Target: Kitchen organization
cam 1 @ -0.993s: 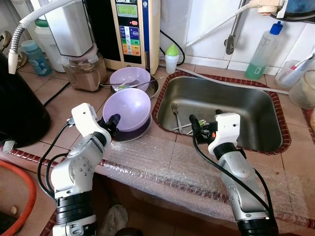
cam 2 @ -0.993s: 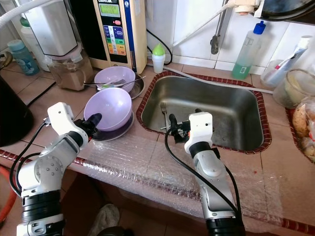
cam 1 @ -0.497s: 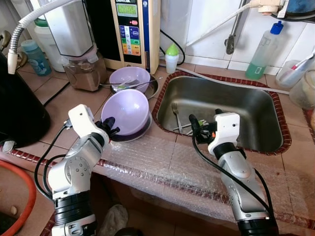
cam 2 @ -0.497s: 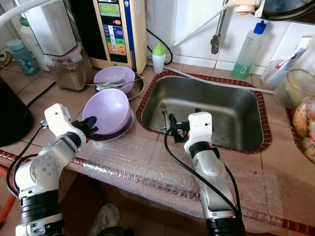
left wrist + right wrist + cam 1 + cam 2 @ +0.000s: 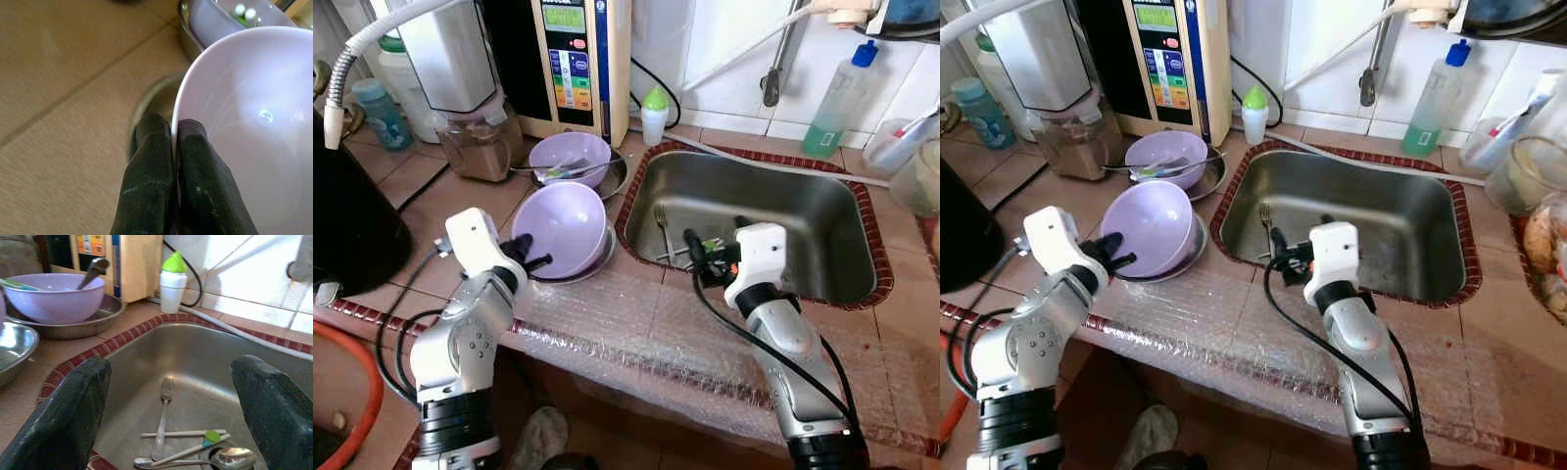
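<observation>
My left gripper (image 5: 173, 147) is pinching the rim of the near purple bowl (image 5: 563, 230) — fingers clamped together on it, bowl tilting up off the steel plate (image 5: 592, 267) on the counter. Bowl is looking empty inside. My right gripper (image 5: 171, 406) is hovering at the sink (image 5: 822, 220) edge, fingers spread wide, gripping nothing. Sink is holding a fork (image 5: 163, 418), a spoon (image 5: 220, 458) and chopsticks (image 5: 183, 434). Far purple bowl (image 5: 571, 157) is sitting in a second steel dish with utensils in it.
</observation>
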Tool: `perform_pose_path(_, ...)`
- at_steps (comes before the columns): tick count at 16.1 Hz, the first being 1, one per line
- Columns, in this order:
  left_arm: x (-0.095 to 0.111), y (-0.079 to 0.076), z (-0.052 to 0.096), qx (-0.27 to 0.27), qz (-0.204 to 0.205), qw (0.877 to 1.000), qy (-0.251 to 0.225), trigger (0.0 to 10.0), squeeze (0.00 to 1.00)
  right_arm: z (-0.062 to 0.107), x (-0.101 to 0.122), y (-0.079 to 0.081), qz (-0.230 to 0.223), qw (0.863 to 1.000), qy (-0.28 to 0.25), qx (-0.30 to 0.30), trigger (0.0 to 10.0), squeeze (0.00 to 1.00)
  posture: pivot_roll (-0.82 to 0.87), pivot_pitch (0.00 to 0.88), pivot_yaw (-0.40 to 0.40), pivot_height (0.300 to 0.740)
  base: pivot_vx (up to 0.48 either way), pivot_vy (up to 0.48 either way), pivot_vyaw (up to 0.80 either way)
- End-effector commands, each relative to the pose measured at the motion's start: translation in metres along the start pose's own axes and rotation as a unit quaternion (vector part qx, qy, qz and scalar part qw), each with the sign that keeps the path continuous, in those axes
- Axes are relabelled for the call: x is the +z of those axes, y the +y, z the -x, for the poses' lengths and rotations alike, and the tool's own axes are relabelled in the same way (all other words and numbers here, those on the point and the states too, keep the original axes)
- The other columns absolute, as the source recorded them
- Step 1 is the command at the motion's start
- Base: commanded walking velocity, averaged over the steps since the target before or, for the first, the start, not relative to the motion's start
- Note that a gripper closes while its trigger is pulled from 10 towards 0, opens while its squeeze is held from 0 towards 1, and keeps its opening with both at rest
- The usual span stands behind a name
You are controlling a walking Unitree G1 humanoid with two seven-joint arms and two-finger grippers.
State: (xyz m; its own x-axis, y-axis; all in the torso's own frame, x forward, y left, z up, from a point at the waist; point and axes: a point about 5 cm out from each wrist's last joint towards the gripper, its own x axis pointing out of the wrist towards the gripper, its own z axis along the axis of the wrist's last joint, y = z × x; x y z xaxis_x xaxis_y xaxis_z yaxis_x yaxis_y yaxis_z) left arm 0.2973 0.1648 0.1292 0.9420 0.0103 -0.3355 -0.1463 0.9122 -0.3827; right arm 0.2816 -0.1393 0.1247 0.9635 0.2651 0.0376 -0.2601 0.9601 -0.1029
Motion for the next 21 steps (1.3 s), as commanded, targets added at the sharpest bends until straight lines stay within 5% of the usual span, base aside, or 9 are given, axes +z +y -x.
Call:
perform_pose_path(1,-0.001,0.006,0.0,0.018,-0.024,1.0,-0.003,0.0,0.0,-0.004,0.004,0.002,0.002,1.0,-0.005,0.017,10.0,0.0,-0.05,0.0,0.05,0.74,0.0,0.0,0.0)
perform_pose_path(6,0.016,-0.002,0.003,0.008,-0.113,0.99,-0.08,0.0,0.0,-0.011,0.026,0.002,-0.017,0.996,-0.034,0.076,10.0,0.0,-0.06,0.0,0.06,0.74,0.0,0.0,0.0)
perform_pose_path(11,0.035,-0.022,0.01,-0.033,-0.178,0.965,-0.188,0.0,0.0,-0.026,0.037,0.032,-0.111,0.987,-0.051,0.103,10.0,0.0,-0.04,0.0,0.045,0.74,0.0,0.0,0.0)
perform_pose_path(15,0.035,-0.031,0.01,-0.052,-0.199,0.956,-0.208,0.0,0.0,-0.03,0.049,0.044,-0.151,0.977,-0.076,0.13,10.0,0.0,-0.06,0.0,0.047,0.74,0.0,0.0,0.0)
perform_pose_path(21,0.037,-0.064,0.009,-0.135,-0.222,0.933,-0.248,0.0,0.0,-0.041,0.051,0.054,-0.158,0.973,-0.065,0.156,10.0,0.0,-0.07,0.0,0.044,0.74,0.0,0.0,0.0)
